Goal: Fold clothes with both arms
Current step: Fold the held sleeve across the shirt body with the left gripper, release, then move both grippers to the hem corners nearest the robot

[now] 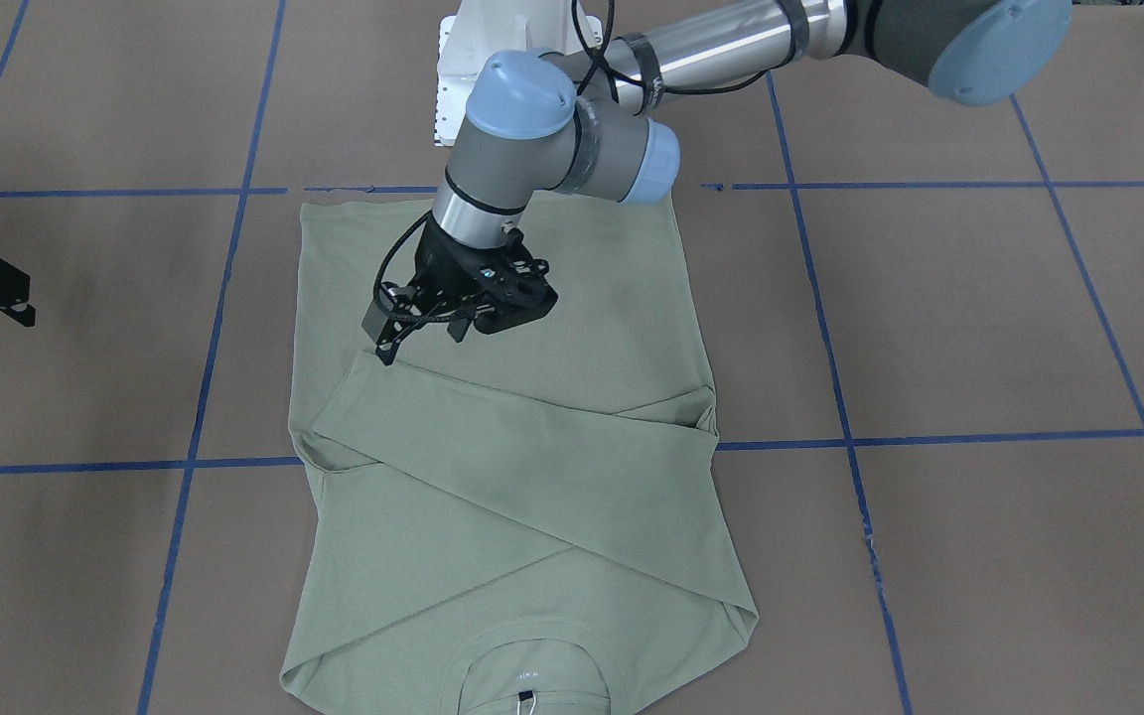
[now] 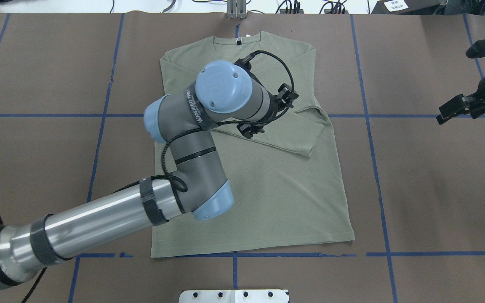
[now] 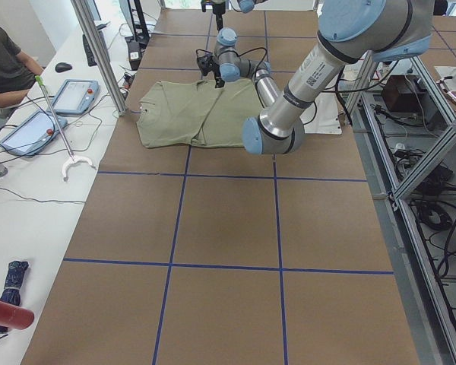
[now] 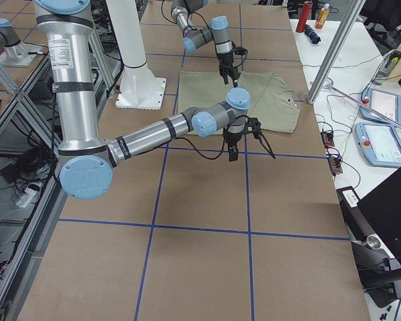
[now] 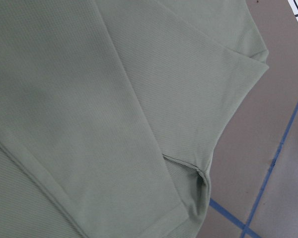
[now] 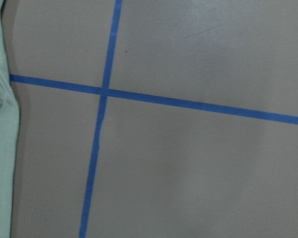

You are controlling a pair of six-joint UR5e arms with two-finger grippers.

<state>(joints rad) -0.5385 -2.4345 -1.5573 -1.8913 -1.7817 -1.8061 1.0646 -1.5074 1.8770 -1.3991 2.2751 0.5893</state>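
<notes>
Left gripper (image 2: 267, 110) hovered over the shirt (image 2: 267, 189) — jaws spread, holding nothing; right gripper (image 2: 461, 82), jaws likewise spread, stood clear at the shirt's 3 o'clock in the overhead view.

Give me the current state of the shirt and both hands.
shirt: flat on the table, sleeves folded crosswise over the chest, body not yet folded.
left hand: open, empty, above the folded sleeves.
right hand: open, empty, off the shirt over bare table.
</notes>
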